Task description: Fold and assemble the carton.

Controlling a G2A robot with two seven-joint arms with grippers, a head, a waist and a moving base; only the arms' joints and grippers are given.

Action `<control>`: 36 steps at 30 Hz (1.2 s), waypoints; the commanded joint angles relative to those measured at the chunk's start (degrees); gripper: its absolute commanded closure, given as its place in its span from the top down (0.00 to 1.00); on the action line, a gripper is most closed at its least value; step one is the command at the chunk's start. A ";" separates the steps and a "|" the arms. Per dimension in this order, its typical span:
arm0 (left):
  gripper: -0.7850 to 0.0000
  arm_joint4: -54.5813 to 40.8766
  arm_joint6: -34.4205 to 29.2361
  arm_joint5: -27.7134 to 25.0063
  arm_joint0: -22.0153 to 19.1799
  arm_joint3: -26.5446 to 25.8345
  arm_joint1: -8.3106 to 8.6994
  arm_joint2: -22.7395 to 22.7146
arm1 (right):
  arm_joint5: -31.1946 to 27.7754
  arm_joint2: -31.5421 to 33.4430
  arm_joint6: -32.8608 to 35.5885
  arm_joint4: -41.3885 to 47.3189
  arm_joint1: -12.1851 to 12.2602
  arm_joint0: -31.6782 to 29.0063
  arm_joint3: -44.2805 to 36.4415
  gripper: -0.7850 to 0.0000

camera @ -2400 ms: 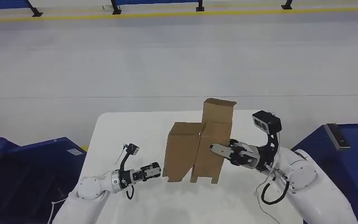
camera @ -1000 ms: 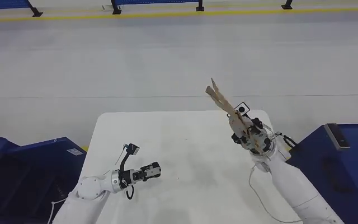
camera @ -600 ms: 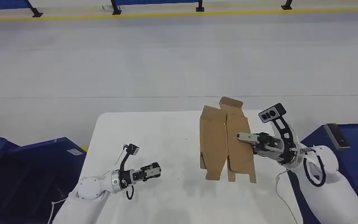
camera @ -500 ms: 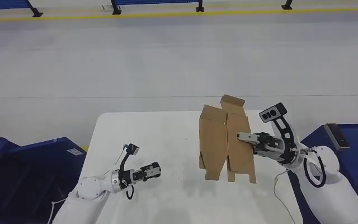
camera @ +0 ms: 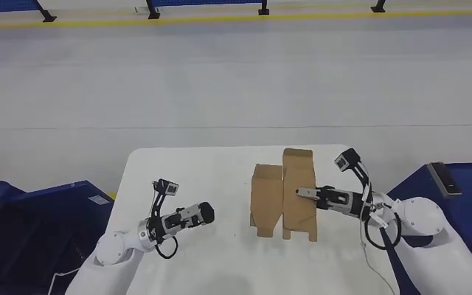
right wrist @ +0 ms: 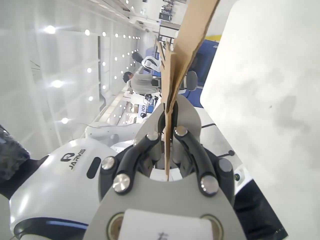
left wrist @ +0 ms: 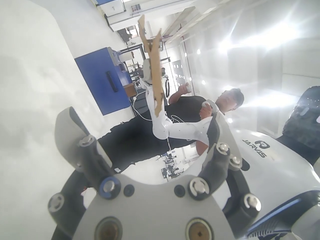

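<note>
- Right pincer (right wrist: 168,116) is clenched on the flattened carton (camera: 267,195) above the counter (camera: 184,169).
- Left pincer (left wrist: 145,126) is released, empty.
- Folding is judged barely begun.

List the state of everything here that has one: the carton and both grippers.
carton: folded flat, not assembled, flaps not folded in, held at one edge above the table.
right gripper: shut on the carton, the cardboard edge pinched between its fingers.
left gripper: open, holding nothing, away from the carton.
</note>
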 commanded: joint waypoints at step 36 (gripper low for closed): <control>0.00 8.47 2.61 1.15 -0.85 -2.13 -0.74 8.94 | -3.19 -13.88 -5.22 -0.43 -2.51 4.54 7.01 1.00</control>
